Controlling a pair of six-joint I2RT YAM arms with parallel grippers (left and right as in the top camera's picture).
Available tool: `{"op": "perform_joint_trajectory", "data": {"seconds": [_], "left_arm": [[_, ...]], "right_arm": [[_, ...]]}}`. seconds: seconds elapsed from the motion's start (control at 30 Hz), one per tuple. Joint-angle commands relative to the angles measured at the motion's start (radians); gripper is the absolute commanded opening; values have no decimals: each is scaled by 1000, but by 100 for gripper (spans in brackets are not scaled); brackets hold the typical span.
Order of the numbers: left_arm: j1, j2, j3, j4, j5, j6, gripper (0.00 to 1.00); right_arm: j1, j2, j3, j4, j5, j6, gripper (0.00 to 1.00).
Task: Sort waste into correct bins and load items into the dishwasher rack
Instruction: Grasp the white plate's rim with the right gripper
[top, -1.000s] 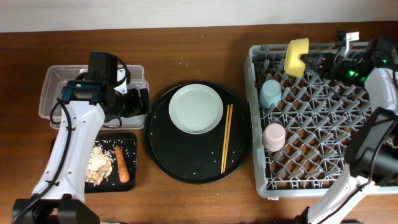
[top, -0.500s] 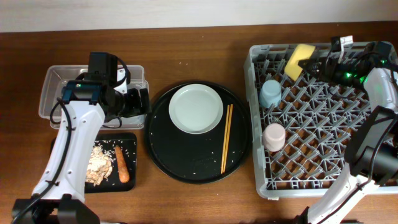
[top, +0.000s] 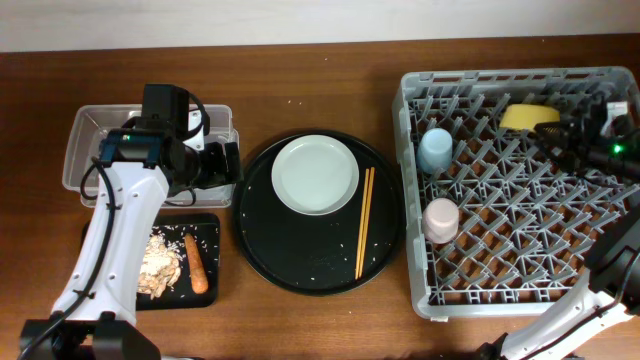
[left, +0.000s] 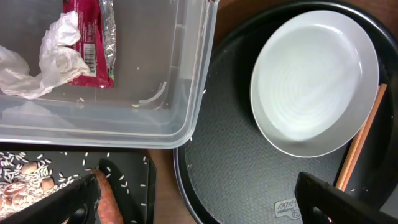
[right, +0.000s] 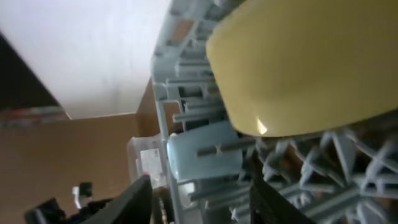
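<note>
The yellow bowl (top: 529, 117) lies in the back right part of the grey dishwasher rack (top: 520, 290); it fills the top of the right wrist view (right: 305, 68). My right gripper (top: 562, 136) is just right of it, open and empty (right: 202, 199). The blue cup (top: 435, 150) and the pink-inside cup (top: 440, 220) stand in the rack's left side. The pale plate (top: 316, 175) and the chopsticks (top: 364, 222) lie on the round black tray (top: 270, 250). My left gripper (left: 199, 199) is open and empty, above the right end of the clear tub (top: 90, 125).
The clear tub holds the red wrapper (left: 93, 43) and white tissue (left: 43, 56). The small black tray holds the carrot piece (top: 197, 262) and beige scraps (top: 158, 265) with rice grains (left: 25, 174). A few rice grains lie on the round tray.
My right gripper carried the yellow bowl from the rack's back rim to the right and down into the rack, then drew back to the right. The left arm has not moved.
</note>
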Motion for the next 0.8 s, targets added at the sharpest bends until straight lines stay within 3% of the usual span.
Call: {"op": "perform_joint_trajectory", "data": {"seconds": [0.0, 0.1, 0.17, 0.3, 0.5, 0.57, 0.6, 0.63, 0.67, 0.77], "left_arm": [[-1, 1, 3, 0, -4, 9, 99], [-1, 1, 3, 0, -4, 9, 99], [-1, 1, 3, 0, -4, 9, 99], [-1, 1, 3, 0, -4, 9, 99], [-1, 1, 3, 0, -4, 9, 99], [-1, 1, 3, 0, -4, 9, 99], [-1, 1, 3, 0, -4, 9, 99], [-1, 1, 3, 0, -4, 9, 99], [-1, 1, 3, 0, -4, 9, 99], [-1, 1, 3, 0, -4, 9, 99]], "right_arm": [[5, -44, 6, -31, 97, -3, 50], [7, -185, 7, -40, 277, 23, 50], [34, -318, 7, -52, 500, 86, 50], [204, -510, 7, 14, 845, 97, 51], [626, -519, 6, -182, 929, 78, 51], [757, -517, 5, -236, 928, 161, 51], [811, -515, 4, -236, 923, 223, 60], [850, -512, 4, -232, 921, 260, 87], [924, -501, 4, -212, 917, 290, 98], [1027, -463, 4, -181, 918, 296, 98]]}}
